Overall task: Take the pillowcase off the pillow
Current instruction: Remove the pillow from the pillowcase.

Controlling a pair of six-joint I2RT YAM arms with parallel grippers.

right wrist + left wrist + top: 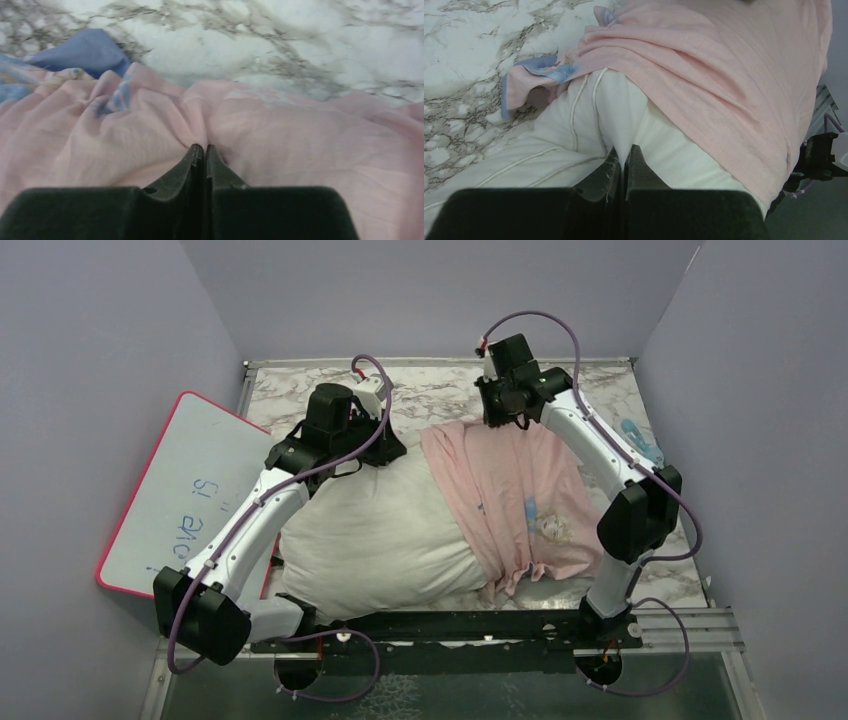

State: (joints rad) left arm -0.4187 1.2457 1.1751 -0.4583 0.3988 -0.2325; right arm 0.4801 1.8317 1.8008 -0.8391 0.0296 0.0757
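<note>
Marble table (250,40); right claw (204,147) seemingly pinching pillowcase (310,135)

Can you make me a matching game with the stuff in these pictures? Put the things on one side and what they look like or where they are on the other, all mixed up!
Things:
1. pillow
2. pillowcase
3. whiteboard
4. left pincer

Descriptions:
A. pale pink, pulled over the right end of something plump
B. shut, pinching a fold of white fabric
C. plain white, its left half bare
D. by the left wall, pink-red edge, blue writing on it

Right pairs: 1-C, 2-A, 3-D, 4-B
</note>
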